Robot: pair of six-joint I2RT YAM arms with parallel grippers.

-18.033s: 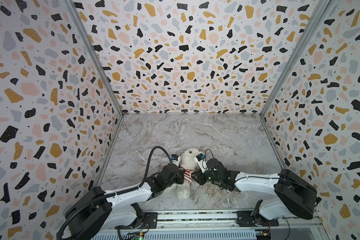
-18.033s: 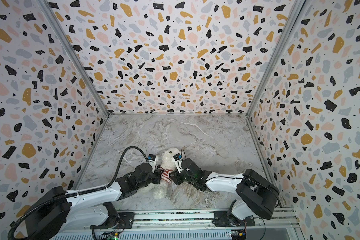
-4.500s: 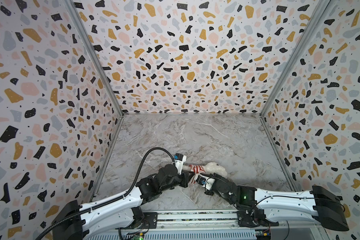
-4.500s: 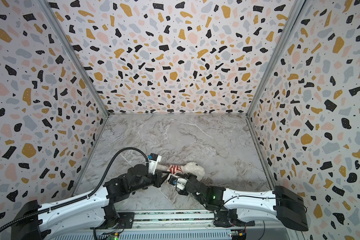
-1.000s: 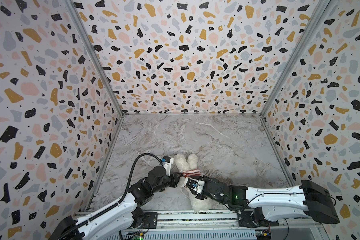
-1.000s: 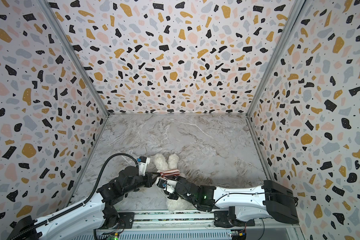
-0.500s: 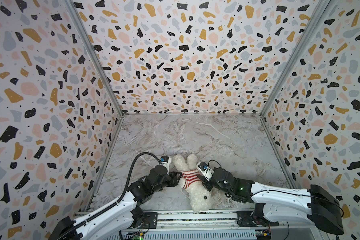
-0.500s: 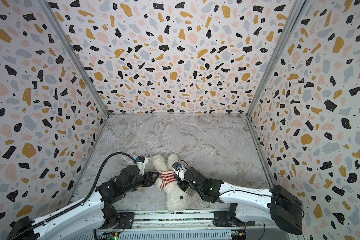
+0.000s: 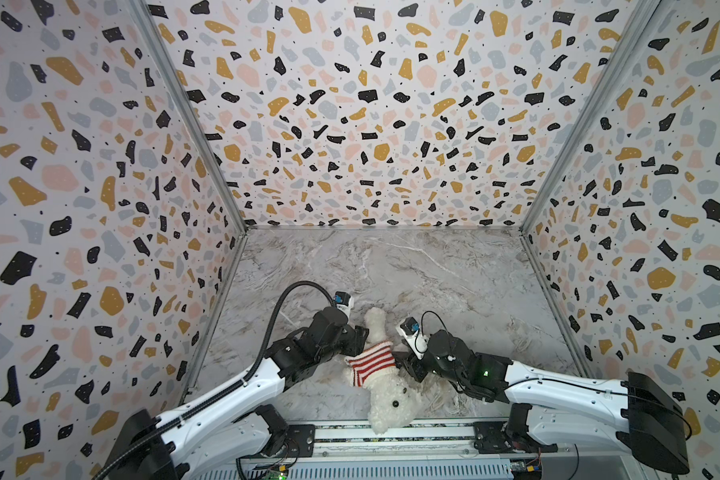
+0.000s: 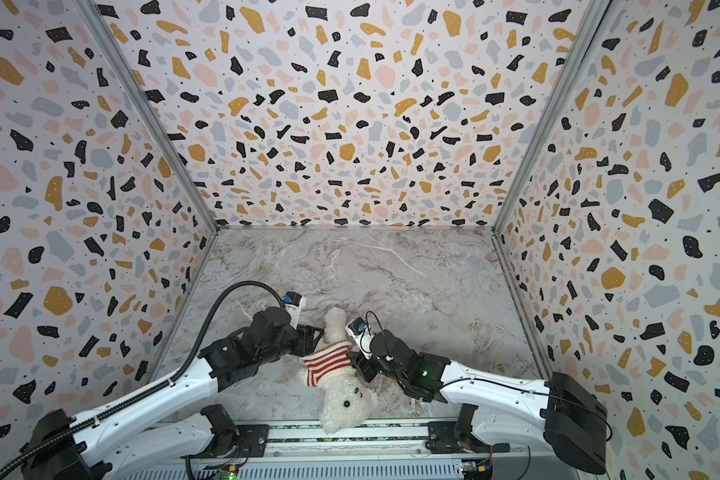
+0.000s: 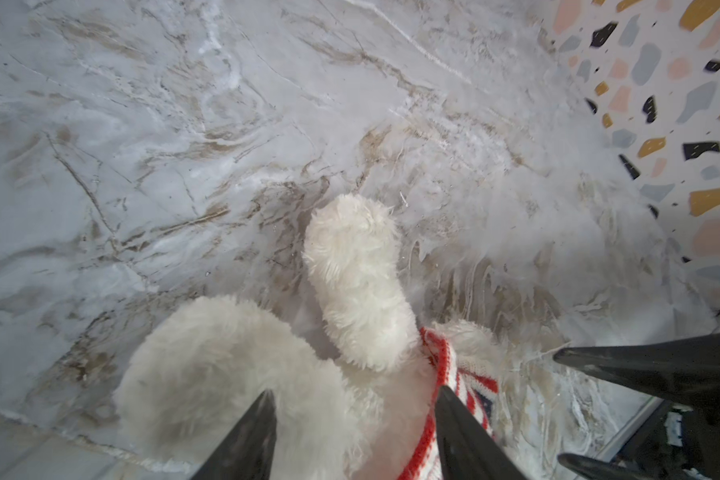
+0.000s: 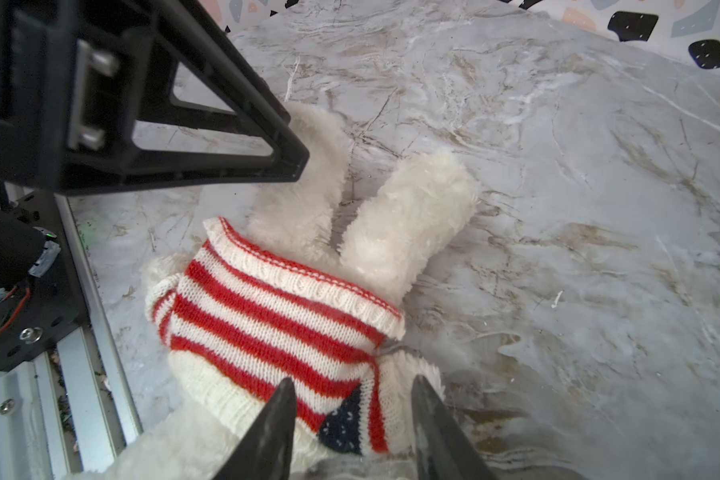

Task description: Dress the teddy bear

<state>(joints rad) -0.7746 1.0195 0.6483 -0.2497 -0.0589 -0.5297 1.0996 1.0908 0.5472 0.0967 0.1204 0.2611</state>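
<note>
Left wrist view showed the left gripper (image 11: pixel 354 390) with jaws wide apart by the legs of the teddy bear (image 11: pixel 354 282). The bear lay on the desk (image 9: pixel 433 270), head by the front rail (image 9: pixel 441 438), wearing a striped top (image 12: pixel 267 320). The right gripper (image 12: pixel 352 379) had its jaws part open beside the top, with nothing between them.
</note>
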